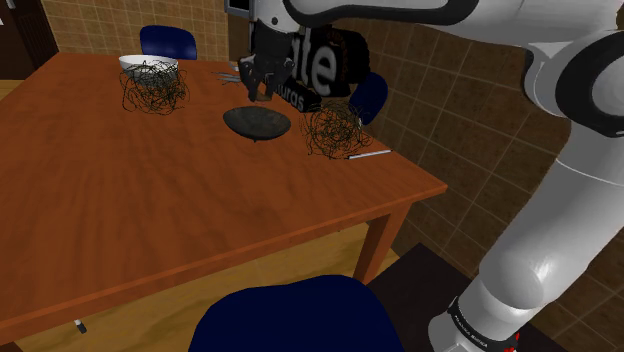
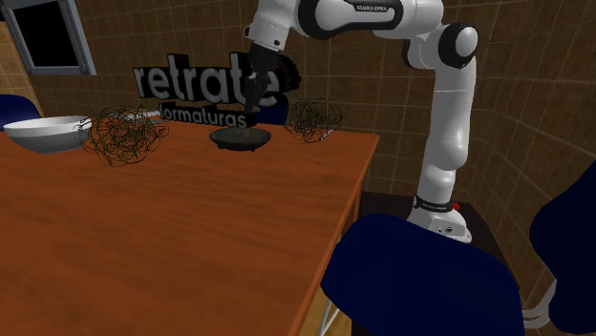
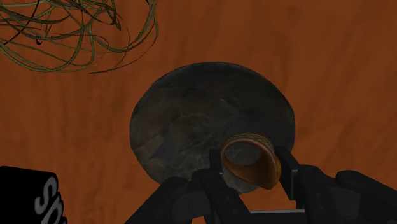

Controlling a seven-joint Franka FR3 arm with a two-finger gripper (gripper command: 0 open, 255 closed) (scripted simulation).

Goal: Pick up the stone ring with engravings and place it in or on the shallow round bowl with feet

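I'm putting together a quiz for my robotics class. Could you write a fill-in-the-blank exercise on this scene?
1. The tool is shut on an orange-brown ___.
2. It holds this over the ___ bowl, not the white bowl.
3. The wooden table carries ___ wire tangles.
4. The chair in the shoulder view's foreground is ___.
Missing words: ring; dark; two; blue.
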